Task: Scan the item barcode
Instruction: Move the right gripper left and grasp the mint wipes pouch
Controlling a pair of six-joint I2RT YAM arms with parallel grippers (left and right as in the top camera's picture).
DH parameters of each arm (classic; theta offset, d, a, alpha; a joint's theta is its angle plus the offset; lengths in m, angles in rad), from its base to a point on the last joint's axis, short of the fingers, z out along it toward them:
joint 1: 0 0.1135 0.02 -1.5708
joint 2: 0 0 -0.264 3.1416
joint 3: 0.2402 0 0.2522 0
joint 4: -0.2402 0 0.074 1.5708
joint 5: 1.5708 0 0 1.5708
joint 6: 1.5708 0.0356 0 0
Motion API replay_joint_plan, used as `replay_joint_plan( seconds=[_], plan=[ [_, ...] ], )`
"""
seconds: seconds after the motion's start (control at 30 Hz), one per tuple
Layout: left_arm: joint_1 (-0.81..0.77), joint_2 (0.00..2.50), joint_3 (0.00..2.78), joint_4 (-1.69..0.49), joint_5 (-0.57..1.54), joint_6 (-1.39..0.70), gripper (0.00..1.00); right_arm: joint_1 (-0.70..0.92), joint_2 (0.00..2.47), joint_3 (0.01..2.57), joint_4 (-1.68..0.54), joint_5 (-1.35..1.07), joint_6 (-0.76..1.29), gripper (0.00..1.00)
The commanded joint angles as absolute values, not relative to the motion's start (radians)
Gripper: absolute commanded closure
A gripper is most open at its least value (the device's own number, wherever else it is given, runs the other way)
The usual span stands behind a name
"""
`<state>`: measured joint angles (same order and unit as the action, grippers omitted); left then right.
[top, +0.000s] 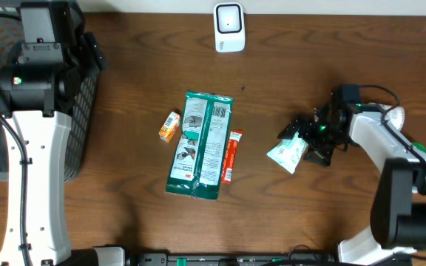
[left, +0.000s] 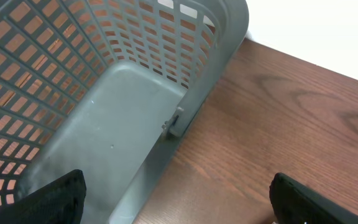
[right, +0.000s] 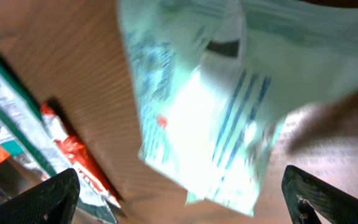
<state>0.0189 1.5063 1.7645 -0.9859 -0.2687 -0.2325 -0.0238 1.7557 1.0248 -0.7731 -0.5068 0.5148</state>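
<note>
Table (top: 287, 214): is carrying several loose items; bare wood is lying open along the near edge and between the centre group and the right side.
Basket (top: 82, 125): one, is sitting at the left edge.
Left gripper (left: 179, 205): is hovering over the basket, fingers spread wide, empty.
Right gripper (right: 185, 198): is hanging over the pouch, fingers wide apart, gripping nothing.
Green package (top: 200, 144): one, is lying at centre.
Pouch (top: 288, 153): one, is lying right of centre, well apart from the group.
Scanner (top: 229, 27): one, is standing at the far edge.
Red sachet (top: 231, 157): one, just beside the package's right edge.
Orange box (top: 169, 126): one, just beside its left edge.
</note>
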Motion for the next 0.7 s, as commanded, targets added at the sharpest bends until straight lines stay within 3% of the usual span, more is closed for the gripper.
replay_joint_plan(
  seconds=[0.0,0.3,0.5,0.67],
  plan=[
    [0.023,1.507,1.771,-0.985,-0.285,-0.234,0.1,-0.036,1.655,1.036,-0.778,-0.441,0.472,0.01],
    [0.023,1.507,1.771,-0.985,-0.286,-0.234,0.1,-0.039,1.612,1.034,-0.715,-0.21,0.439,0.01],
    [0.023,1.507,1.771,-0.985,-0.285,-0.234,0.1,-0.033,1.695,1.033,-0.659,-0.207,0.435,0.01],
    [0.023,1.507,1.771,-0.985,-0.285,-0.234,0.1,-0.023,1.799,1.033,-0.585,-0.273,0.369,0.07]
  ],
)
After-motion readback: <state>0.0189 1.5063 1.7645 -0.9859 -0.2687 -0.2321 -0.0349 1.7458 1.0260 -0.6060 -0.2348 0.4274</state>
